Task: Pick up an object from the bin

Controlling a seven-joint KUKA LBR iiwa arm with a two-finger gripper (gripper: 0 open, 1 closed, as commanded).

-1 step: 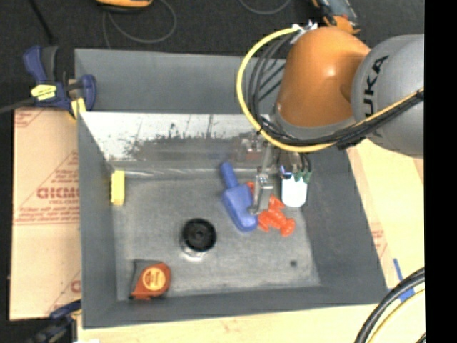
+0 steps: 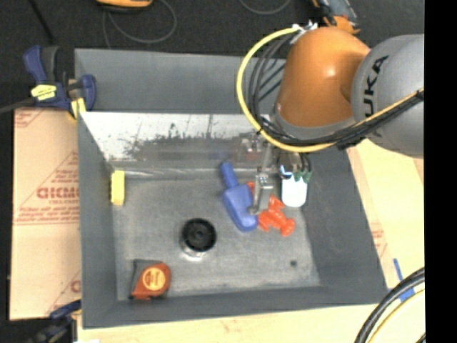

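My gripper (image 2: 260, 200) hangs low in the middle right of the bin, beneath the arm's orange cover. It comes down between a blue plastic scoop-like piece (image 2: 235, 203) on its left and a small orange-red plastic piece (image 2: 276, 220) on its right, close to both. A small white bottle with a dark green top (image 2: 293, 191) stands just right of the gripper. Nothing shows as held.
A black round knob-like thing (image 2: 198, 234) lies left of centre. An orange and black tape measure (image 2: 151, 280) sits in the front left corner. A yellow block (image 2: 117, 188) rests against the left wall. The arm covers the bin's back right.
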